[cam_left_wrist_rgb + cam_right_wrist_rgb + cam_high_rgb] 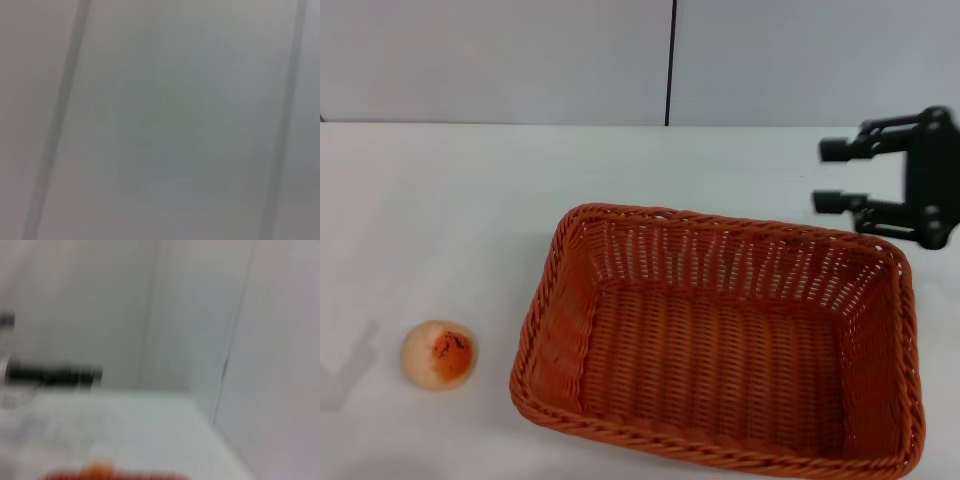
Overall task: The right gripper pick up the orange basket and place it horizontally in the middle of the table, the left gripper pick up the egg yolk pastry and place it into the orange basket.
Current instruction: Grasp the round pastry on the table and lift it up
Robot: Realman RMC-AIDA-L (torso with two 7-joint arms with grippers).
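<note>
The orange basket (720, 340) lies lengthwise across the white table (440, 200), slightly right of centre, with nothing in it. A strip of its orange rim (100, 473) also shows in the right wrist view. The egg yolk pastry (439, 353) sits on the table to the basket's left, well apart from it. My right gripper (835, 176) hovers above and behind the basket's far right corner, open, with nothing between its fingers, which point left. One black finger (55, 374) appears in the right wrist view. The left gripper is out of view; only its shadow falls on the table left of the pastry.
A grey wall with a dark vertical seam (670, 60) rises behind the table. The left wrist view shows only a pale panelled surface with two dark seams (55, 125).
</note>
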